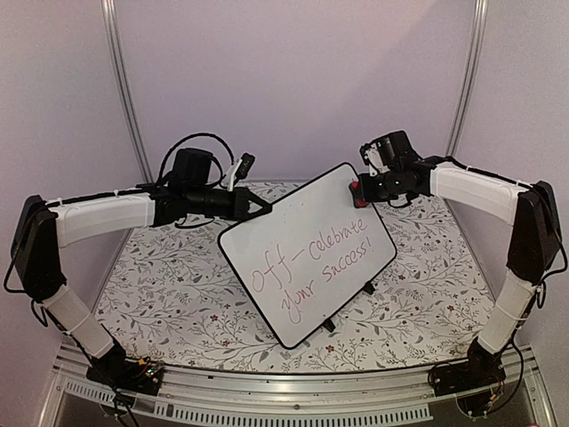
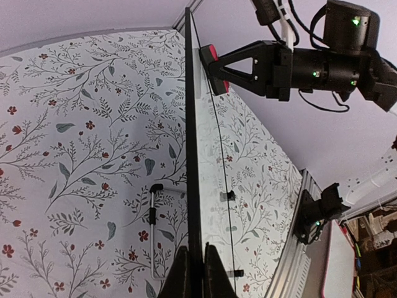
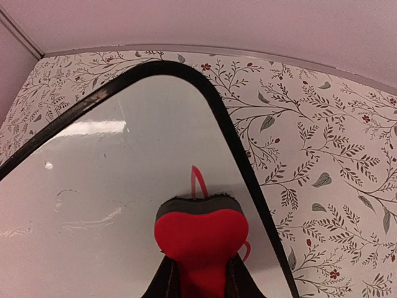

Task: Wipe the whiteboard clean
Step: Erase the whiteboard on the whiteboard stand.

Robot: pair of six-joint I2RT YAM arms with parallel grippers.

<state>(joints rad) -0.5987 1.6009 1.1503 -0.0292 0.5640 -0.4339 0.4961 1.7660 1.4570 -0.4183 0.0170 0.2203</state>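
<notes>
Left gripper [image 1: 263,210] clamps the whiteboard's [image 1: 308,233] left corner; right gripper [image 1: 359,192] pinches a red eraser [image 3: 201,239] at its far corner. Wiping looks barely begun: sweep nearer across the writing [image 1: 311,267].

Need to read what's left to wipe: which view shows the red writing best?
Top external: the whole whiteboard faces it, red writing legible. Left wrist sees it edge-on, no writing. Right wrist shows one corner, two red strokes by the eraser.

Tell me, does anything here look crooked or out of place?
The whiteboard sits skewed, turned like a diamond, its edge pinched in the left jaws. That looks deliberate: the right jaws hold a red heart-shaped eraser at its far corner. Nothing looks spilled or broken.
</notes>
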